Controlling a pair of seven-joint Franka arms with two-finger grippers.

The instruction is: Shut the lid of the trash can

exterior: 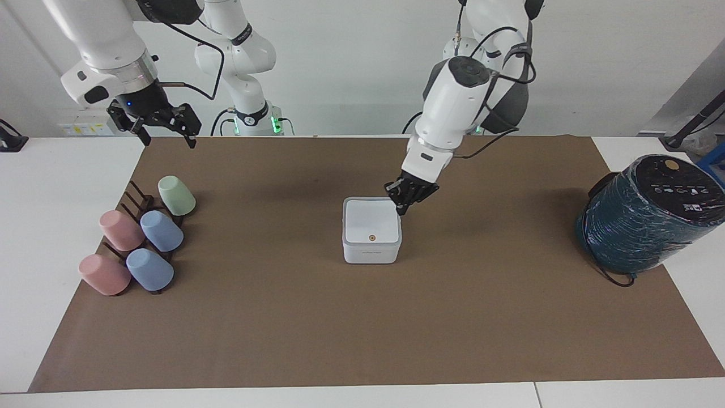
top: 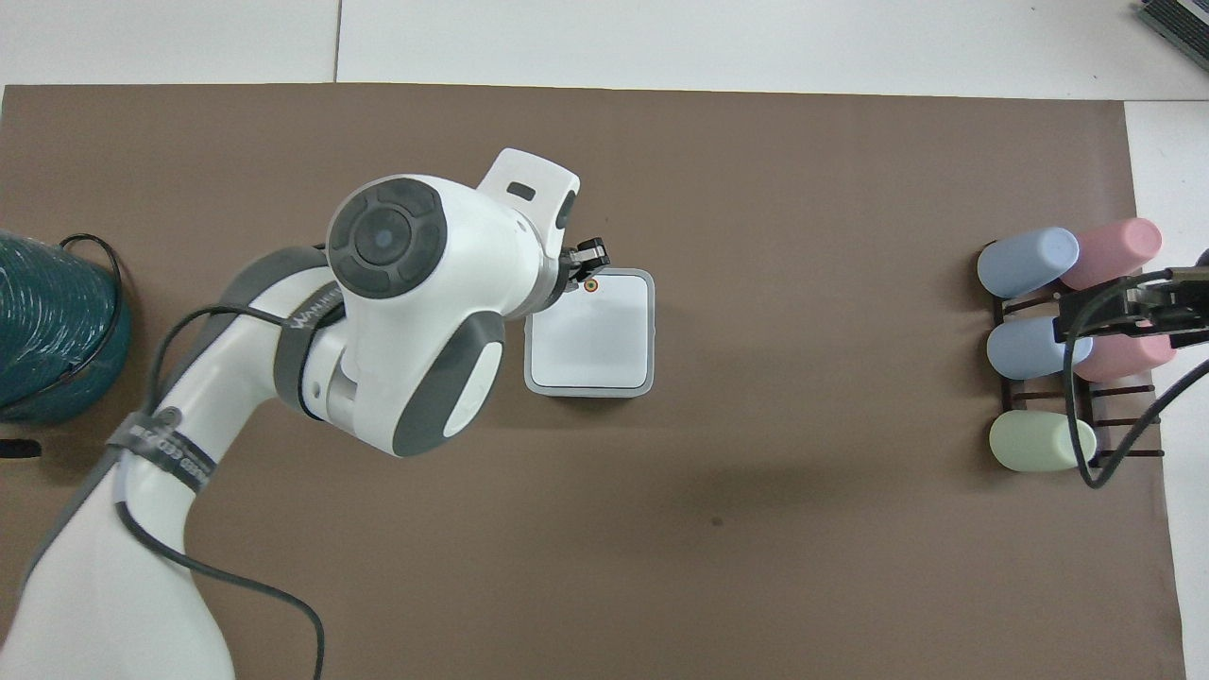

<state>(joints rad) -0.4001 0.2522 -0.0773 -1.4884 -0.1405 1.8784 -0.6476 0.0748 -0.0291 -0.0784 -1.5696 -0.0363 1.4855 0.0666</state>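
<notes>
The small white trash can (exterior: 371, 252) stands at the middle of the brown mat. Its lid (exterior: 371, 222) lies flat and shut on it, orange dot facing up. Both also show in the overhead view: the can (top: 644, 332) and the lid (top: 595, 331). My left gripper (exterior: 404, 208) is shut and empty. It hangs raised just off the can's corner that is nearest the left arm's base, apart from the lid, and its tip shows in the overhead view (top: 587, 259). My right gripper (exterior: 165, 135) is open and waits high over the cup rack.
A dark teal wrapped cylinder (exterior: 645, 218) stands at the left arm's end of the table, seen also from overhead (top: 52, 331). A dark rack with several pastel cups (exterior: 141, 241) lies at the right arm's end, seen also from overhead (top: 1044, 345).
</notes>
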